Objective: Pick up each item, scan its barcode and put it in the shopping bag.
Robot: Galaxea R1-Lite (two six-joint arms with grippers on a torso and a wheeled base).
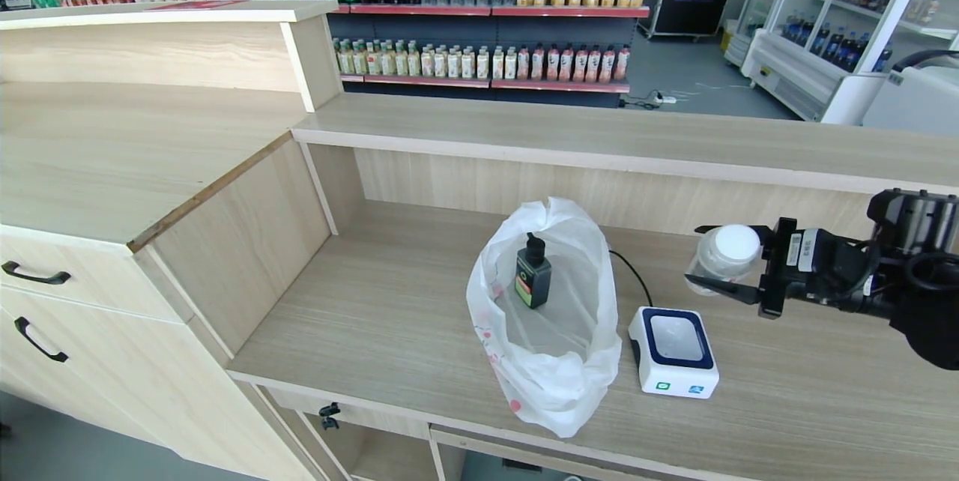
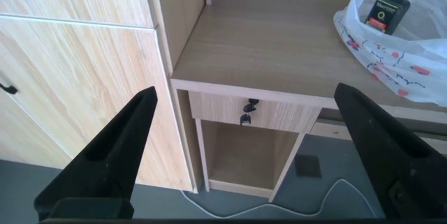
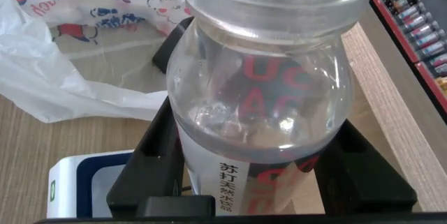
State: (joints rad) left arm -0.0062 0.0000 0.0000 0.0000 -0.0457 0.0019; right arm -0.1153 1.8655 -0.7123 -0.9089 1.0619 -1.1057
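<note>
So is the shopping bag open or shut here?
Open. The mouth of the shopping bag is spread wide and faces up; the dark pump bottle inside shows through it.

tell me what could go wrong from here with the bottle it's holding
1. The round, clear bottle in the right gripper could slip or twist while being turned over the scanner.
2. The bag is limp, so the bottle might catch its rim or knock over the small dark bottle standing inside.
</note>
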